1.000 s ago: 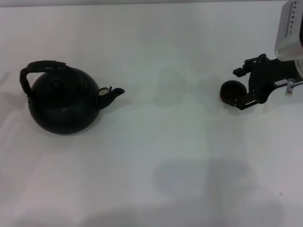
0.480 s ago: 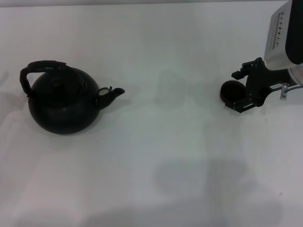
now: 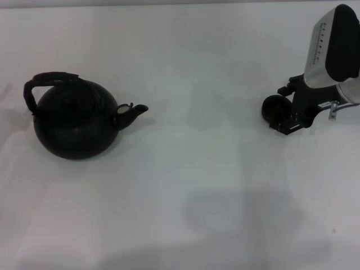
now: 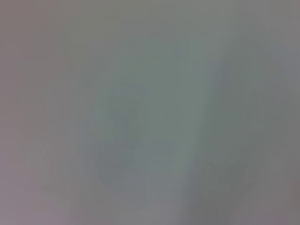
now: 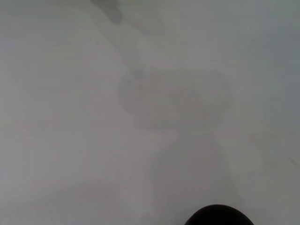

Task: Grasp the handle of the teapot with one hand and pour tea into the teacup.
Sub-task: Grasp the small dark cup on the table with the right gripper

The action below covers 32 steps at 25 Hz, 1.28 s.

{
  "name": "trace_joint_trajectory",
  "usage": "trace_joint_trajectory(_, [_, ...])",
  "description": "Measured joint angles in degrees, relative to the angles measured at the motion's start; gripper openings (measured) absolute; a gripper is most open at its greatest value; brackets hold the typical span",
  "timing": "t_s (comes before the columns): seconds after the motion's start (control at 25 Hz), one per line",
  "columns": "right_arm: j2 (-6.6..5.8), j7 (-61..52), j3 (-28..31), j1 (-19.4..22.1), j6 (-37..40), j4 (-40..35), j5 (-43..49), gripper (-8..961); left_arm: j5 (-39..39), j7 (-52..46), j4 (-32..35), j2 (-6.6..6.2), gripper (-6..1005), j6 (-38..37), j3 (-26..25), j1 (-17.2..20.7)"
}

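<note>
Head view shows a wide white table (image 3: pixel 185 185) that fills almost the whole picture. On its left side stands the teapot (image 3: pixel 73 121), round and matte black, upright, with its short spout (image 3: pixel 134 112) turned to the right, toward the middle of the table. The handle (image 3: pixel 42 83) is a thick black arch over the top of the pot; it leans a little to the left and to the far side, and nothing touches it.

On the right side, well apart from the teapot, the right arm comes in from the right edge, with a silver and black housing (image 3: pixel 332 48) above the black right gripper (image 3: pixel 289 109). The gripper is low over the table, and its fingers reach to the left around the teacup (image 3: pixel 275 109), one on the far side and one on the near side. The jaws stand only a little wider than the cup; I cannot tell whether the fingers already press on it.

The teacup is small, round and dark, and it sits on the table just left of the gripper body. In the right wrist view only a dark curved part of the teacup (image 5: pixel 218 215) is seen at the edge, over the white surface.

The left wrist view gives only a blurred pale surface, and the left gripper is not seen in any view.
</note>
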<state>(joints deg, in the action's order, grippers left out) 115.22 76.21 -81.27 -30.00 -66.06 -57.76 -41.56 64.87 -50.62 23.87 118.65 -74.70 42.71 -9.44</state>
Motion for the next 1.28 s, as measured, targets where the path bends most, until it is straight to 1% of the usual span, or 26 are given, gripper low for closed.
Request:
trace_joint_trajectory(0.36, [0.0,-0.28,-0.17,-1.4,-0.04,2.05,0.33,856,0.0,0.0,-0.03,0.06,699,0.0,-0.09,0.03])
trace_joint_trajectory(0.56, [0.02,-0.27,-0.61,-1.41,-0.21,1.96,0.32,764,0.0,0.0,-0.1,0.02,699,0.0,-0.01,-0.11])
trace_joint_trajectory(0.92, [0.1,-0.33,-0.64,-1.25,-0.63,1.38,0.25,735,0.0,0.0,-0.22,0.0,698,0.0,0.01,-0.14])
trace_joint_trajectory(1.08, [0.1,-0.96,-0.08,-0.72,-2.43,-1.57,0.12,728,0.0,0.0,-0.2,0.0,698,0.0,0.01,-0.14])
trace_joint_trajectory(1.28, [0.03,-3.09,0.11,0.21,-5.75,-7.74,-0.29,729,0.0,0.0,-0.15,0.0,699,0.0,0.0,-0.14])
